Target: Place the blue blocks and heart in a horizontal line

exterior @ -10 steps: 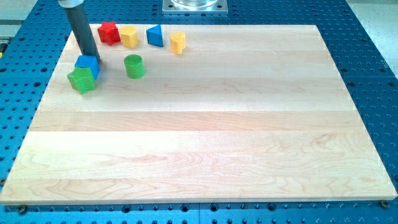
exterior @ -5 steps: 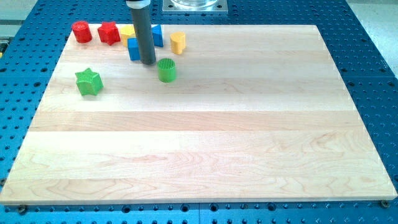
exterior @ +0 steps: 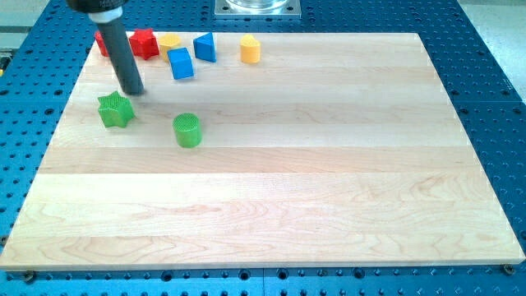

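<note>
Showing tip (exterior: 136, 91) bare, gripping nothing, just above green star (exterior: 115, 109); blue cube (exterior: 181, 63) and blue triangle (exterior: 205, 47) near top edge, yellow heart (exterior: 250, 50) rightward. Risk: clipping star, or scattering neighbours.

One view only — set high in front of the table (exterior: 329, 189), looking down at a slant toward its far edge. It stands back enough to take in the whole wooden top, with blue perforated plate (exterior: 493, 99) round all sides. A metal mount (exterior: 257, 8) shows at the view's top — no second view shares anything.
</note>
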